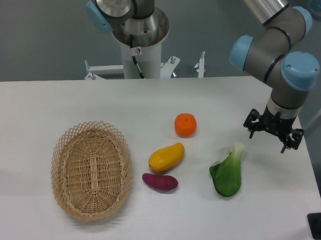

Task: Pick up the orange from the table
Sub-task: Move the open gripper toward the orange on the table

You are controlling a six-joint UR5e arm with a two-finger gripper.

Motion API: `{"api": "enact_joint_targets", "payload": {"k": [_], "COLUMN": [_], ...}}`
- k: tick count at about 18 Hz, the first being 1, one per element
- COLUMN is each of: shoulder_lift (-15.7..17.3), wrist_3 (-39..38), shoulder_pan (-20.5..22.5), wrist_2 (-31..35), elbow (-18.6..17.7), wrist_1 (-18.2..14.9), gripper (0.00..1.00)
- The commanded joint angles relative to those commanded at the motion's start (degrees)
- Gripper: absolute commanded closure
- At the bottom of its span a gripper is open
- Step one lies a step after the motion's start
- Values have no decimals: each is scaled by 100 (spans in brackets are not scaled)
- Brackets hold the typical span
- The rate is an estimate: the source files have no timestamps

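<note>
there is one camera only, fixed, and it looks at me from the front, across the desk point(40, 102) from the side opposite my base point(140, 32). it sits high and tilts downward, so the desk top fills most of the view. the far edge runs across the upper third, just before my base; the near edge falls out at the bottom. the right edge slants in along the right side, with the near right corner just in view, while the left edge is cut off. it stands at a middle distance: my claw point(273, 135) above the right edge shows whole, but my upper arm runs out of the top.
</note>
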Motion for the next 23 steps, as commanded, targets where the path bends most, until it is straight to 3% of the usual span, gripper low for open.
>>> {"api": "enact_joint_targets", "payload": {"k": [5,19,23], "shoulder_lift": [27,501,501], "wrist_3": [-78,0,0], "shoulder_pan": [-18,0,-9], "wrist_2": [-70,-114,-114], "elbow": [-53,-826,-940], "wrist_1": [9,44,44], "gripper": [0,0,0]}}
